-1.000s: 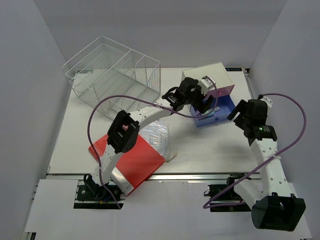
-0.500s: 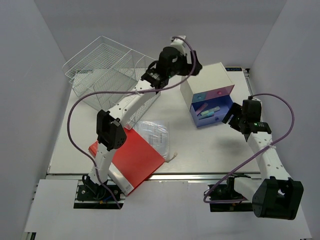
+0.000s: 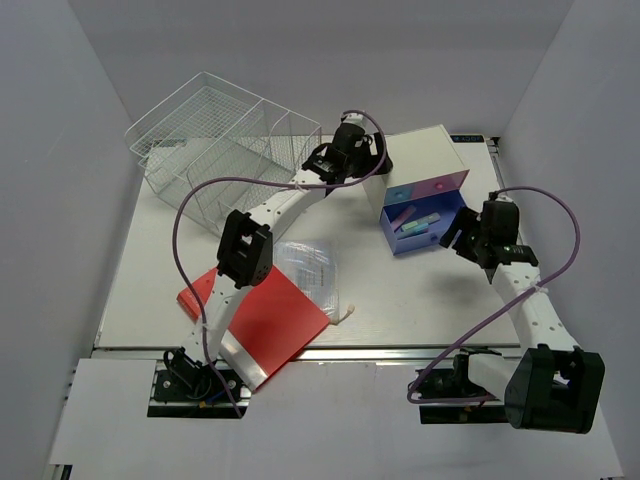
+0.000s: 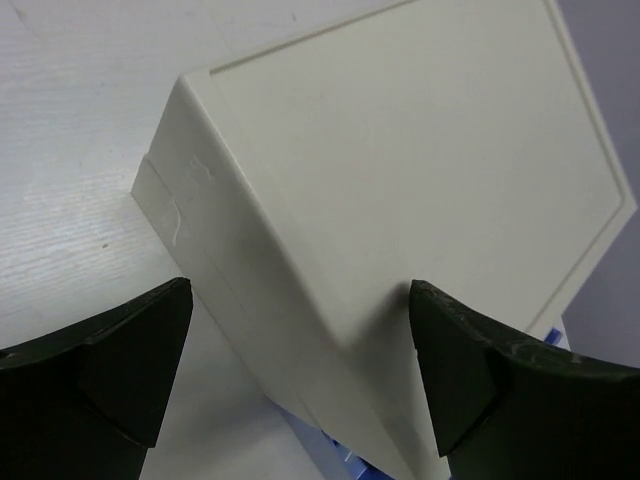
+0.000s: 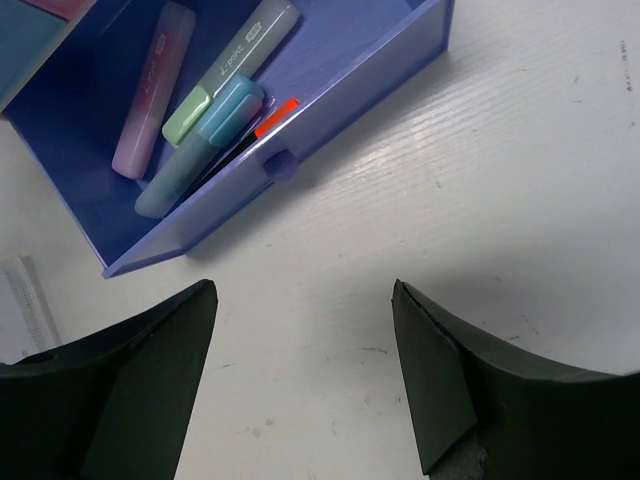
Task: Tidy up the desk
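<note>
The desk (image 3: pixel 420 300) is a wide white tabletop. A small white drawer box (image 3: pixel 415 160) stands at the back right, its blue drawer (image 3: pixel 425 228) pulled open. In the right wrist view the drawer (image 5: pixel 330 60) holds a pink highlighter (image 5: pixel 150 90), a green one (image 5: pixel 235 60) and a blue one (image 5: pixel 195 150). My left gripper (image 3: pixel 375 165) is open and empty at the box's left side; in the left wrist view (image 4: pixel 300 380) its jaws straddle the box's edge (image 4: pixel 400 200). My right gripper (image 3: pixel 463 238) is open and empty just right of the drawer front, low over the desk (image 5: pixel 300 370).
A wire mesh basket (image 3: pixel 215 140) stands at the back left. A red folder (image 3: pixel 265 320) lies at the front left with a clear plastic sleeve (image 3: pixel 310 268) beside it. A metal rail (image 3: pixel 400 352) runs along the front edge.
My left gripper left the drawer front, rose toward the back, then came down at the box's left side. My right gripper moved in toward the open drawer.
</note>
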Tool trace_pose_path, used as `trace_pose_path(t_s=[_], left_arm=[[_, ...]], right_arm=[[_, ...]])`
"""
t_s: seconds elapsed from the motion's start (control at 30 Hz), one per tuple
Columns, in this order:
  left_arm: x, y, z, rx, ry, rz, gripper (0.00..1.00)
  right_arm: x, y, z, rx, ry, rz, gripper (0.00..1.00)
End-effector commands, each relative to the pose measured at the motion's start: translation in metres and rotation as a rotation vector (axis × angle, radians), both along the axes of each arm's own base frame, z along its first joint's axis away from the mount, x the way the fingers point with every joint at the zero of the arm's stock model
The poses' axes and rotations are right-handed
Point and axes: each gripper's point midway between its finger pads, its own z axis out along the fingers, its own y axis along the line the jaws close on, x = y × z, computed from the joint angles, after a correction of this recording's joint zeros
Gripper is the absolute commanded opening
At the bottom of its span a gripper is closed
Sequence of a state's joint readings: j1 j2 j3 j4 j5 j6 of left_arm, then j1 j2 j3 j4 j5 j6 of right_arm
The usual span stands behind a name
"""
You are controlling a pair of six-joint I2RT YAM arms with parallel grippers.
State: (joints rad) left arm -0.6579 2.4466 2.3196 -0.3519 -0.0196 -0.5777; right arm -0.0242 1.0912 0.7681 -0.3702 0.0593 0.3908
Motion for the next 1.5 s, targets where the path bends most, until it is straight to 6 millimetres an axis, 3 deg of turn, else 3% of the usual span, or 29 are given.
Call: trace_pose_path(t_s=[0.0,0.2,0.23,0.27,0.47,0.63,0.77,1.03,1.13,1.33,1.47], left_arm=[[0.004,-0.001,0.018,-0.030,-0.025,0.034,0.98],[-0.002,0.005,-0.014,0.021,0.032,0.040,0.94],[-0.004,0.006,-0.018,0.025,0.043,0.038,0.94],[-0.006,0.005,-0.021,0.028,0.053,0.030,0.94],[-0.016,0.013,-0.047,0.091,0.101,0.027,0.91],[-0.022,0.021,-0.057,0.139,0.114,0.023,0.91],[-0.027,0.026,-0.064,0.169,0.129,0.016,0.91],[-0.037,0.028,-0.080,0.217,0.156,-0.005,0.90],[-0.039,0.030,-0.084,0.230,0.165,-0.007,0.89],[-0.039,0.035,-0.080,0.252,0.154,0.002,0.89],[-0.038,0.039,-0.075,0.265,0.143,0.012,0.90]], right_arm=[[0.008,0.008,-0.005,0.018,-0.024,0.051,0.76],[0.018,0.029,-0.023,0.077,-0.010,0.132,0.66],[0.027,0.030,-0.021,0.079,-0.043,0.136,0.65],[0.029,0.043,-0.030,0.088,-0.018,0.172,0.65],[0.068,0.059,-0.046,0.064,-0.020,0.181,0.54],[0.099,0.071,-0.038,0.070,-0.139,0.153,0.44],[0.122,0.075,-0.041,0.081,-0.176,0.098,0.44],[0.171,0.080,-0.026,0.125,-0.305,0.034,0.46],[0.184,0.090,-0.035,0.153,-0.320,0.044,0.47],[0.187,0.095,-0.032,0.163,-0.376,0.032,0.50],[0.185,0.098,-0.014,0.180,-0.431,0.044,0.52]])
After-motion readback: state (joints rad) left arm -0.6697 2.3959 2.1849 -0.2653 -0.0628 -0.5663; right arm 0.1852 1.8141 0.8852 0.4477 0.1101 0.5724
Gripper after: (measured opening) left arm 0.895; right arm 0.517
